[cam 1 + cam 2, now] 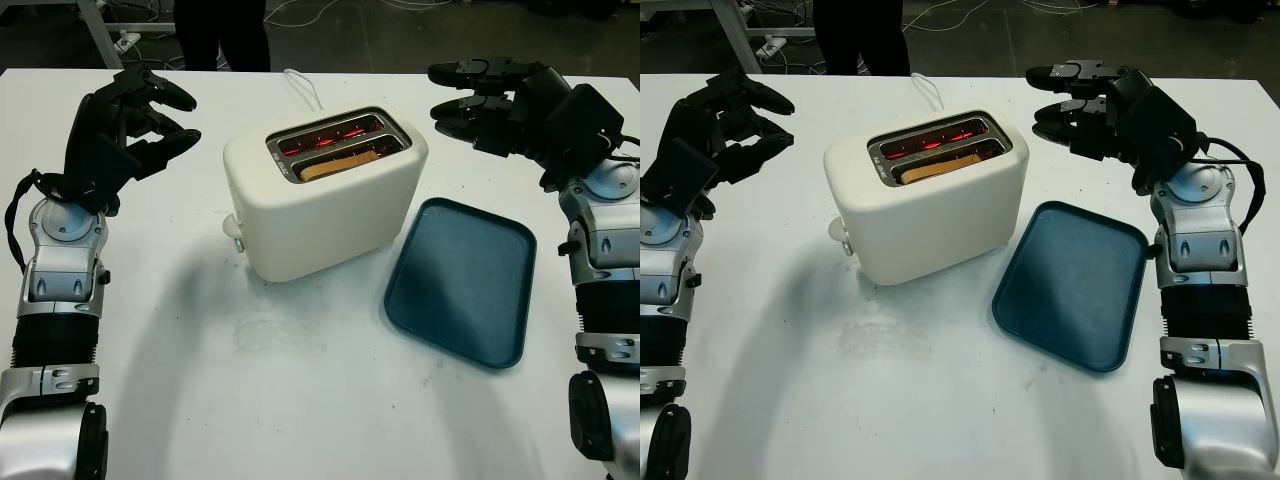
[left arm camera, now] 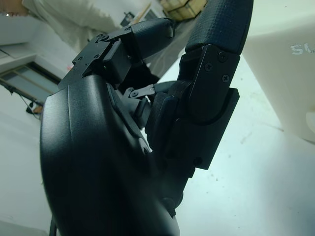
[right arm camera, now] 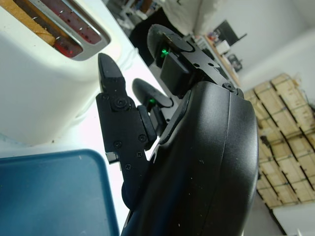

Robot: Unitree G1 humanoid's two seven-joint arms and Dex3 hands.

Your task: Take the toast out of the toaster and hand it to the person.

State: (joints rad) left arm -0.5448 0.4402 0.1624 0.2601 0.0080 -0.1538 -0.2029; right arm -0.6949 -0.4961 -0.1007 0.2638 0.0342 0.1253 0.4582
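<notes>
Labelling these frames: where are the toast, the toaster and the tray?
toast [image 1: 338, 164], left eye view, its top edge in the near slot.
toaster [image 1: 320, 220], left eye view, front wall.
tray [image 1: 465, 285], left eye view, bare floor.

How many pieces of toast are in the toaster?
1. The toast sits in the toaster's near slot, the one closer to the robot. The far slot glows red and looks empty, though a piece sunk low could be hidden.

White table [image 1: 300, 400], filling most of the head views. Dark floor [image 1: 400, 30] is seen beyond its far edge, strewn with white cables [image 1: 300, 12]. A pale metal frame leg [image 1: 98, 25] is placed at far left. A person's dark trouser legs [image 1: 222, 32] are seen behind the table. Stacked wooden crates [image 3: 283, 147] are set against a pale wall [image 3: 275, 34].
</notes>
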